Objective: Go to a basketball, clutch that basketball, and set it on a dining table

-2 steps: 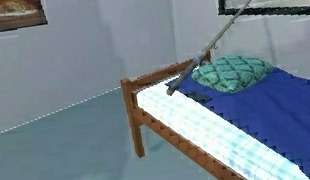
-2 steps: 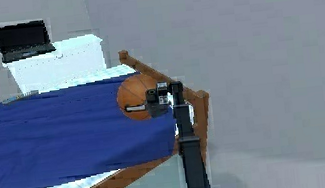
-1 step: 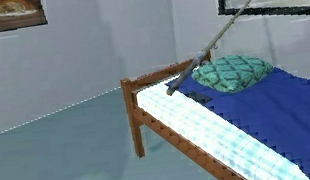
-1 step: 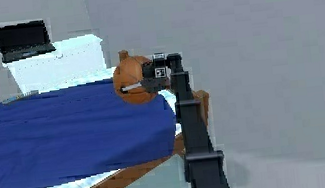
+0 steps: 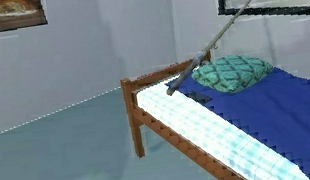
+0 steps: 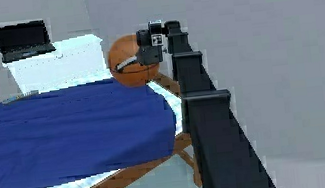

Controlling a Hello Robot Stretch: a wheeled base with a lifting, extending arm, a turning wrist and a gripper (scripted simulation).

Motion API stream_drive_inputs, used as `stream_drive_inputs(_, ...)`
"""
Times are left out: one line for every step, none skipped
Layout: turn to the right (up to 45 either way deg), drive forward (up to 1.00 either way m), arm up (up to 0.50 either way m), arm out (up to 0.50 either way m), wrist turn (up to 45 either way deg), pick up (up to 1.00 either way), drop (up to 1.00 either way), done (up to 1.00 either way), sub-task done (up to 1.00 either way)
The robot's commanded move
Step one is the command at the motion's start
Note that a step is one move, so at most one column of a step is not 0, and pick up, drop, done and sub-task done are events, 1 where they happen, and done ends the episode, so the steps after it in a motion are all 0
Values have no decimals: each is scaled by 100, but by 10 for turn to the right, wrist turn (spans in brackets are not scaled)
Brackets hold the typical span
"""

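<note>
An orange basketball [image 6: 127, 65] with dark seams shows at the far edge of the bed's blue blanket [image 6: 64, 132] in the arm side view. The arm's dark bar [image 6: 207, 107] rises from the bottom edge to it. My gripper [image 6: 147, 59] sits against the ball's right side, just below the small white squares. The ball overlaps the blanket, so I cannot tell whether the gripper holds it or whether it rests on the bed.
A wooden-framed bed [image 5: 134, 116] with a blue blanket, a striped sheet and a teal pillow [image 5: 229, 72] takes up the forward view's right. A long grey rod [image 5: 218, 37] leans over it. A laptop [image 6: 22, 41] stands on a pale surface beyond the bed. Bare floor [image 5: 51, 153] lies left of the bed.
</note>
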Motion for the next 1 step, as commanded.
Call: stream_drive_inputs(0, 0, 0, 0, -450, 0, 0, 0, 0)
